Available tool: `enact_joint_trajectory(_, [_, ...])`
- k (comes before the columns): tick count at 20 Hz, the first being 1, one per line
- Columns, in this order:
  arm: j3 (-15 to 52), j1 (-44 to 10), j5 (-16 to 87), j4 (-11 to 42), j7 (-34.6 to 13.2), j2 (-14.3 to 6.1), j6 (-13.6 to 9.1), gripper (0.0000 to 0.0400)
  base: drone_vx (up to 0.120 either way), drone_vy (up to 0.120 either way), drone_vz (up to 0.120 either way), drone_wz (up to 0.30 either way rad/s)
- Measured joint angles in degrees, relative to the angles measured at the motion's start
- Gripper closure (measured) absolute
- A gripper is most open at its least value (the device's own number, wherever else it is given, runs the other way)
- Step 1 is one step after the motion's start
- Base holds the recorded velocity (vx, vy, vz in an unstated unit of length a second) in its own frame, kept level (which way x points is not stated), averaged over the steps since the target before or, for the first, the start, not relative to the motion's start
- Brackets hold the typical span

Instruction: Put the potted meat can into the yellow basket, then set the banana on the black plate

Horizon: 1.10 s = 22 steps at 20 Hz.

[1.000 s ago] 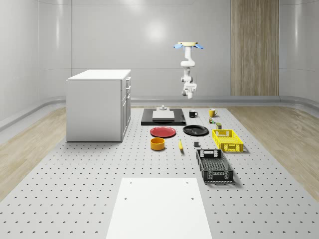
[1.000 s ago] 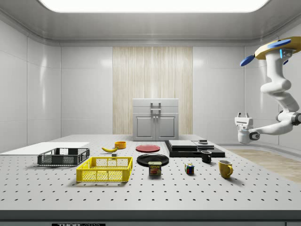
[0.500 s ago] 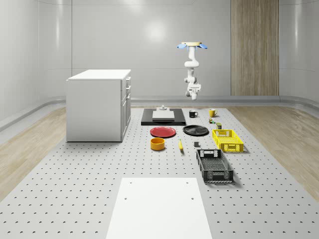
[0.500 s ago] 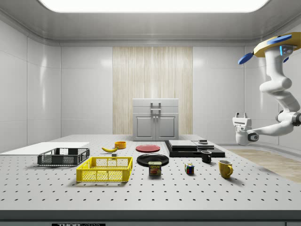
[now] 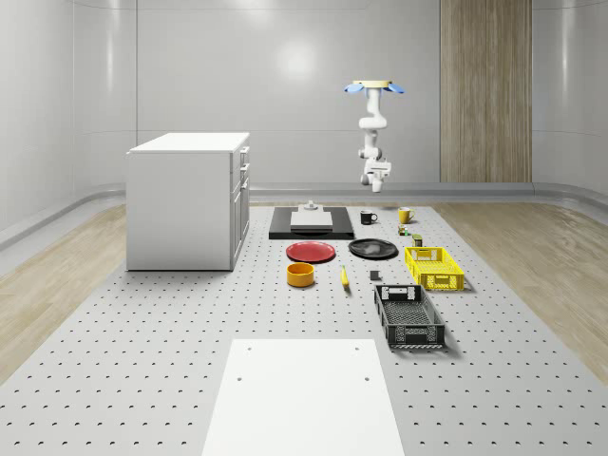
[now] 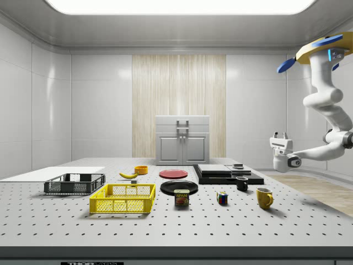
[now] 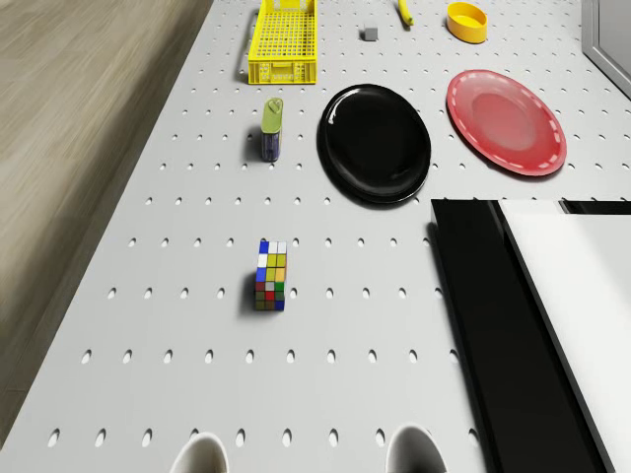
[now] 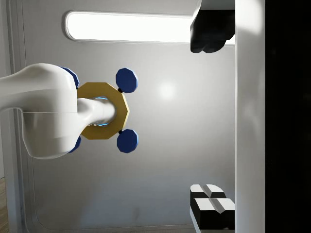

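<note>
The drone (image 5: 377, 86) hovers high above the far end of the desk (image 5: 190, 332), over the stretch near the black mug (image 5: 368, 218) and yellow mug (image 5: 404, 215), with its arm hanging down and bending so the hand (image 6: 279, 137) points upward in the side view, well above the desk's surface. The hand is released — its two fingers (image 8: 211, 204) stand wide apart in the wrist view with nothing between them. The potted meat can (image 6: 181, 197) stands upright on the desk just beside the yellow basket (image 6: 123, 199), outside it, and near the black plate (image 7: 375, 143). The banana (image 6: 128, 175) lies on the desk beyond the basket, apart from the plate — close to the orange bowl (image 5: 300, 275). A colour cube (image 7: 269, 275) sits alone between the can and the mugs
</note>
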State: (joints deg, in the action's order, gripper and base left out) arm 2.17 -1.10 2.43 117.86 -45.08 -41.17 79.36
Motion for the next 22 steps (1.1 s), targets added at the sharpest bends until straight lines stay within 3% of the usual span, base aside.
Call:
enact_joint_trajectory(8, [5.33,-1.65,7.51,0.88,-1.0,-0.4,0.46,0.0,0.12,0.12,0.0,0.0])
enact_joint_trajectory(14, [16.96,-5.44,24.25,5.08,-3.52,-1.48,1.27,0.0,0.12,0.12,0.0,0.0])
enact_joint_trajectory(17, [26.66,-9.03,39.13,11.34,-6.39,-2.91,2.02,0.0,0.12,0.12,0.0,0.0])
enact_joint_trajectory(22, [44.59,-19.03,70.97,29.08,-15.98,-6.84,1.81,0.0,0.12,0.048,-0.024,0.0])
